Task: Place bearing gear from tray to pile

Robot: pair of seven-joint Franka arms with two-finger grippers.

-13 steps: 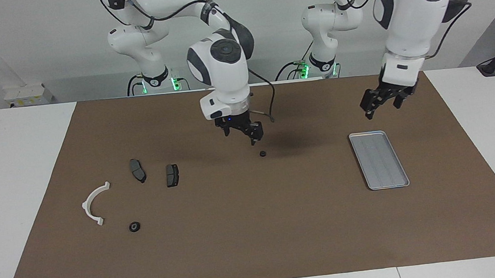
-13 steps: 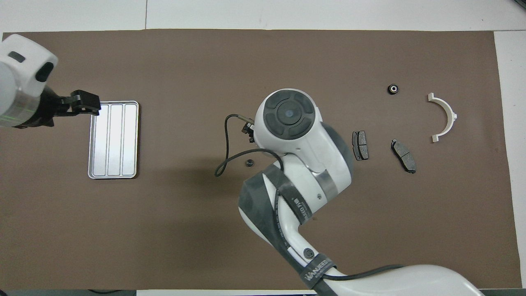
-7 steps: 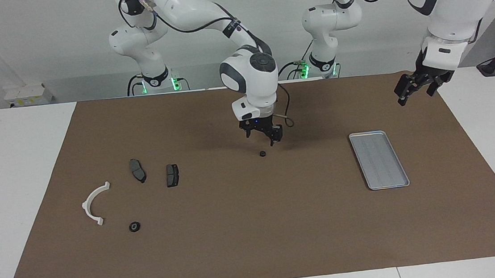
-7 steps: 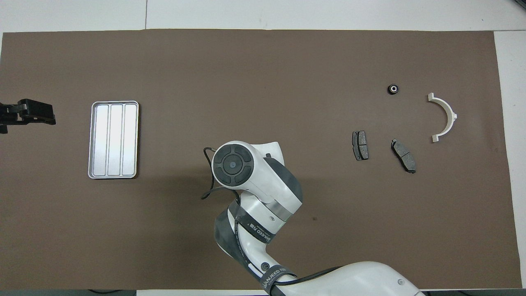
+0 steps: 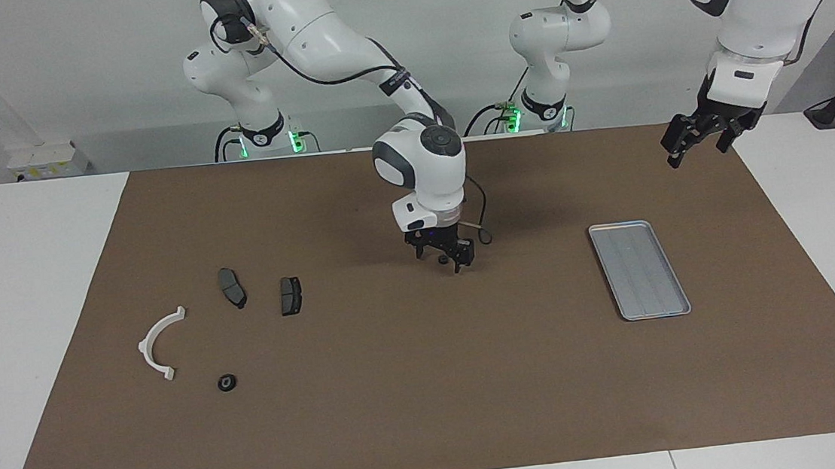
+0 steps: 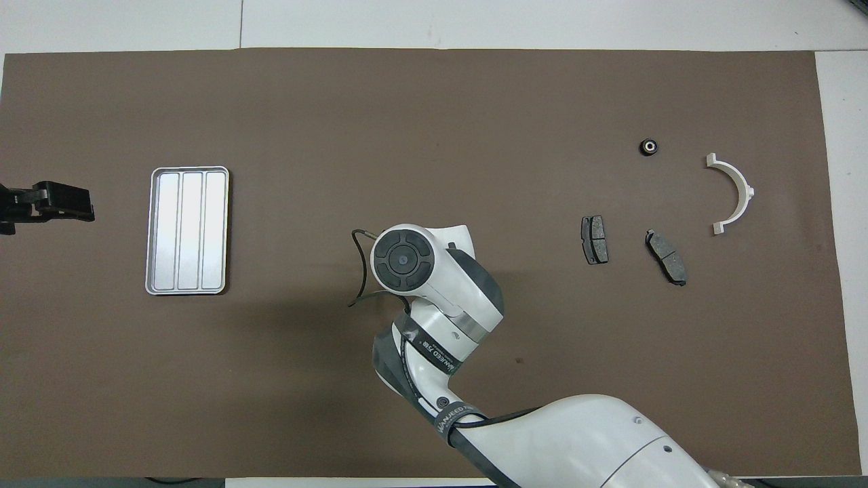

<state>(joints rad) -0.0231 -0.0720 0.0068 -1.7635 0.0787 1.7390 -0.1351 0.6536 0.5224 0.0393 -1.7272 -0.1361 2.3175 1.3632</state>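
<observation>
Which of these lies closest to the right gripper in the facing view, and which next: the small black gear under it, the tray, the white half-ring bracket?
1. Small black gear: on the mat between the open fingers of the right gripper.
2. Tray: toward the left arm's end of the table.
3. White half-ring bracket: toward the right arm's end, in the pile.

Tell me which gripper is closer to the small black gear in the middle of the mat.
The right gripper: it is down around the small black gear, open jaws either side. The left gripper hangs raised past the tray, at the left arm's end.
</observation>
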